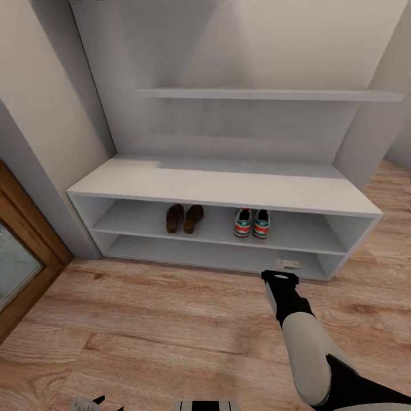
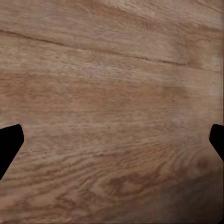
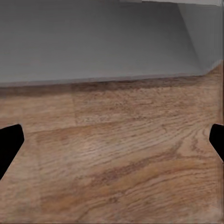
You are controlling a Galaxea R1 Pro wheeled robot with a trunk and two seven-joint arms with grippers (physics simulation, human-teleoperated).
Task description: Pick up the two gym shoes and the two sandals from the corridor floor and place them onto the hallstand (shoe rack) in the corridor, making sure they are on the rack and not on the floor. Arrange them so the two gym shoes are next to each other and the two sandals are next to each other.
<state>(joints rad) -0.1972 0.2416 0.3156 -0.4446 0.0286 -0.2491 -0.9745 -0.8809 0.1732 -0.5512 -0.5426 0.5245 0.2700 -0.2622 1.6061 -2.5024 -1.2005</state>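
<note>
Right pincer (image 1: pixel 287 264) spread wide, empty, just below gym shoes (image 1: pixel 252 222) on hallstand (image 1: pixel 228 188).

Brown sandals (image 1: pixel 184 218) and white gym shoes (image 1: pixel 252 222) sit paired, apart, on the hallstand's (image 1: pixel 228 188) upper shelf.

Right arm (image 1: pixel 305 348) stretched forward and down, white forearm, black wrist; right tool (image 1: pixel 287 264) at its end, low, pointing down at the floor; in right wrist view, black fingertips (image 3: pixel 10 144) set wide apart, nothing between; left tool (image 2: pixel 112 140) likewise spread wide, fingertips at the frame edges, empty
</note>
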